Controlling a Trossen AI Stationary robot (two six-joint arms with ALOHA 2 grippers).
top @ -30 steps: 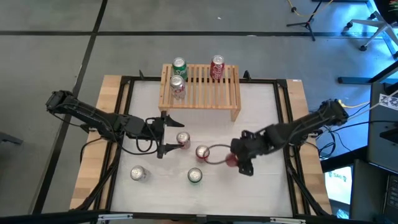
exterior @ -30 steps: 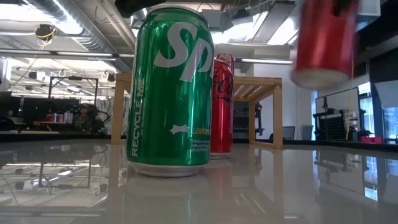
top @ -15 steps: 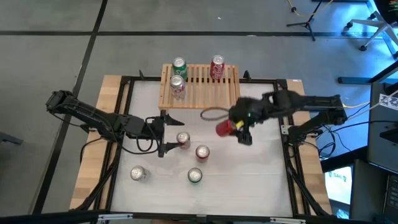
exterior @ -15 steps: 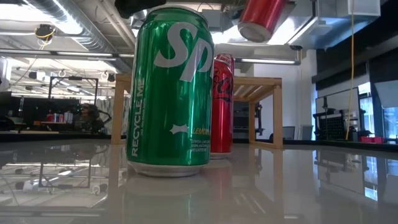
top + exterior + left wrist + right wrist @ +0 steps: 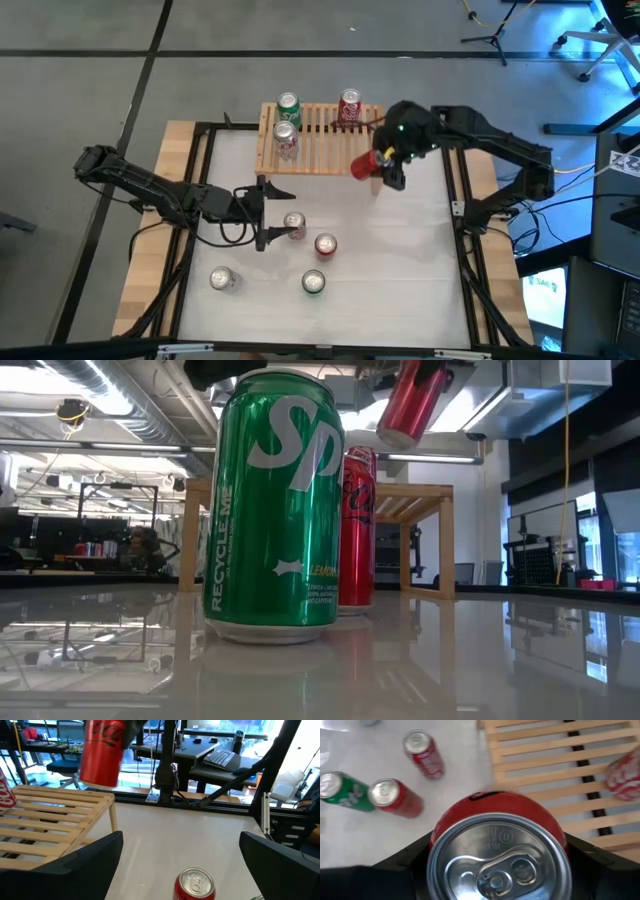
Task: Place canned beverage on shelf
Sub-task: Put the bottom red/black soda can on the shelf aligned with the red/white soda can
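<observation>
My right gripper is shut on a red cola can, held in the air over the right front corner of the light wooden shelf. The can also shows tilted in the low view and in the left wrist view. On the shelf's slatted top stand a green can, a red can and a pale can. My left gripper stands open, level, left of the cans on the table, with nothing between its fingers. My right gripper pinches the red can's side wall near its top end between its two fingers, one on each side. The fingers slant down from the table's right. The can hangs tilted and lifted clear, its bottom lowest.
Several cans stand on the white table: a red one, another red one, a green one and a silver-topped one. A green can fills the low view's front. A black frame rims the table.
My right gripper has carried the red can up and toward the table's far edge, from beside the standing cans to the shelf's right front corner. The arm has swung and the can has tipped; the fingers stay shut on it.
</observation>
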